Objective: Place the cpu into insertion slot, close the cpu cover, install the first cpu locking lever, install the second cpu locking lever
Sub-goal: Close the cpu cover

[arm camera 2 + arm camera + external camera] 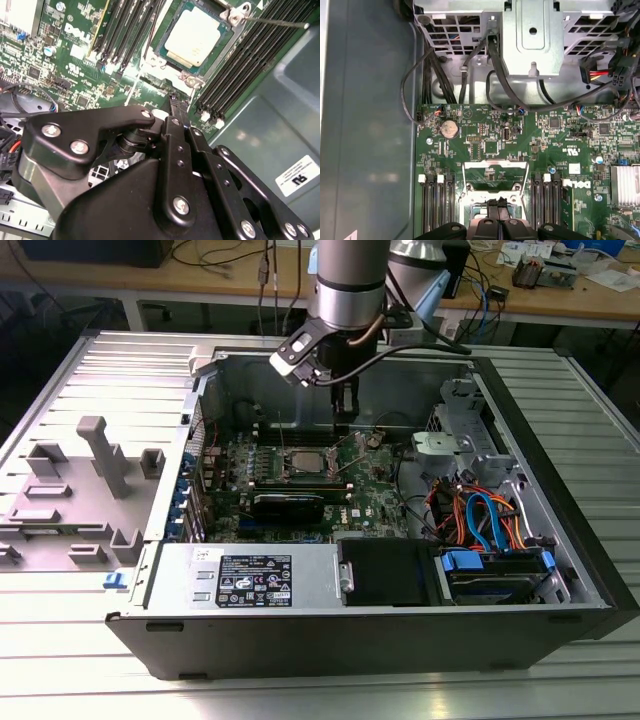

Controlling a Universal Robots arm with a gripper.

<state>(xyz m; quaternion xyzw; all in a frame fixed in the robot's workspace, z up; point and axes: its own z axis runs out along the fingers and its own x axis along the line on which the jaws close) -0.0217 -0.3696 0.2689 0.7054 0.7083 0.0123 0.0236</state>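
Observation:
The cpu, a small square chip with a dull grey top, lies in the insertion slot on the green board; in the exterior view it is the pale square. The cpu cover, a thin silvery frame with a big window, stands raised at one edge of the slot, not down over the chip. My gripper is shut with nothing between its fingers, tips close by the raised cover, as the second wrist view also shows. A thin wire locking lever sticks up free beside the slot.
Long black memory slots flank the socket on both sides. A metal drive cage with black cables is beyond the board. A finned heatsink and a black card are nearby. The case walls box in the space.

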